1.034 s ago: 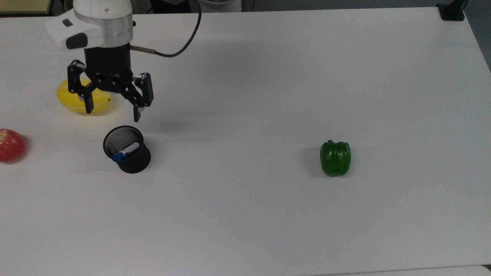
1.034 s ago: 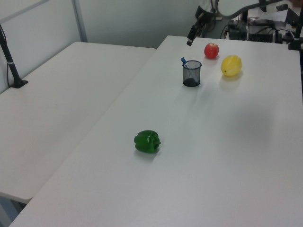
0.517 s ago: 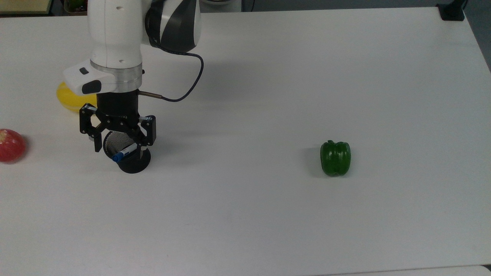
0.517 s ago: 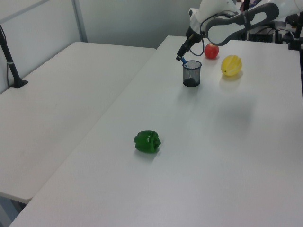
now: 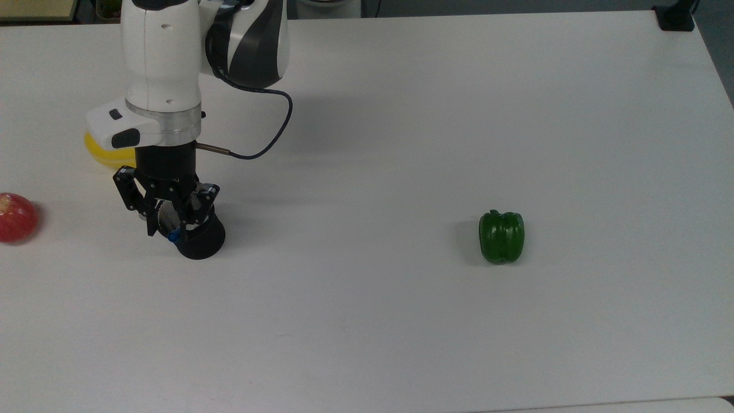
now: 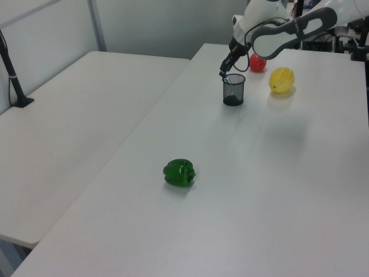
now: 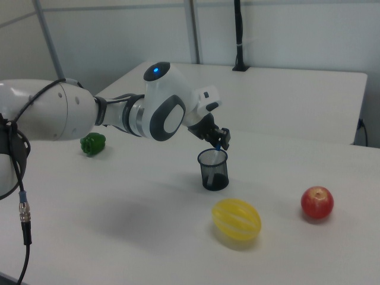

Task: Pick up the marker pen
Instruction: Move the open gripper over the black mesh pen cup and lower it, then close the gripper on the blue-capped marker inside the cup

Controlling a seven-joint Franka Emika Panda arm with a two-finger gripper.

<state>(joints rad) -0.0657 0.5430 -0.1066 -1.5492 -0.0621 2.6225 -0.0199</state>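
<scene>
The marker pen [image 5: 172, 235] leans in a black mesh cup [image 5: 202, 241] on the white table, its blue cap poking out at the rim. My gripper [image 5: 172, 225] hangs over the cup's mouth with its fingers drawn in on the pen's top end. The white barrel shows below the fingers. In the right view the gripper [image 7: 220, 141] sits just above the cup [image 7: 213, 170], with the blue marker pen [image 7: 218, 146] between the fingertips. In the left view the gripper [image 6: 223, 71] is at the cup's [image 6: 233, 89] upper left rim.
A yellow melon-like fruit [image 5: 103, 154] lies behind the arm, partly covered by the wrist. A red apple [image 5: 16, 217] sits at the top view's left edge. A green bell pepper [image 5: 502, 236] stands far off to the top view's right. A black cable loops from the wrist.
The gripper came down from beside the yellow fruit to the cup's mouth, then its wide-open fingers closed in on the pen's blue end.
</scene>
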